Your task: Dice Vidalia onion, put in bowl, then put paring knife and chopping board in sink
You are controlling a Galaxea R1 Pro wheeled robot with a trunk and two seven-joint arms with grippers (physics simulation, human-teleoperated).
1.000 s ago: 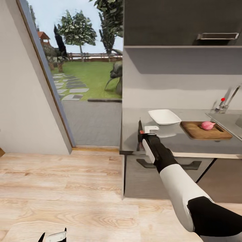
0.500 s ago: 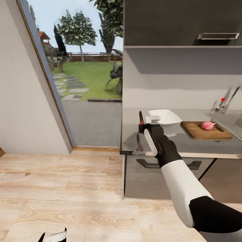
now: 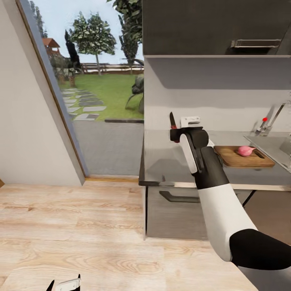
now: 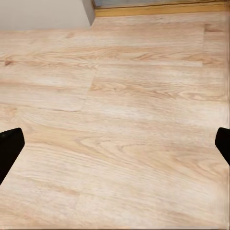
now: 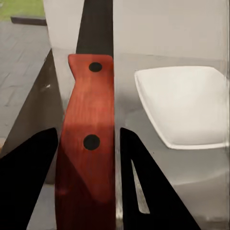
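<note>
Head view: your right gripper (image 3: 180,128) holds the paring knife (image 3: 172,121) upright above the countertop (image 3: 169,161); the Vidalia onion (image 3: 244,150) sits on the chopping board (image 3: 242,157), round and likely to roll, so steady it when cutting. Your arm hides the bowl.

Left wrist view: fingertips (image 4: 9,148) spread wide over wooden floor (image 4: 120,120), empty.

Right wrist view: fingers (image 5: 28,182) clamp the knife's handle; bowl (image 5: 184,105) beyond.
</note>
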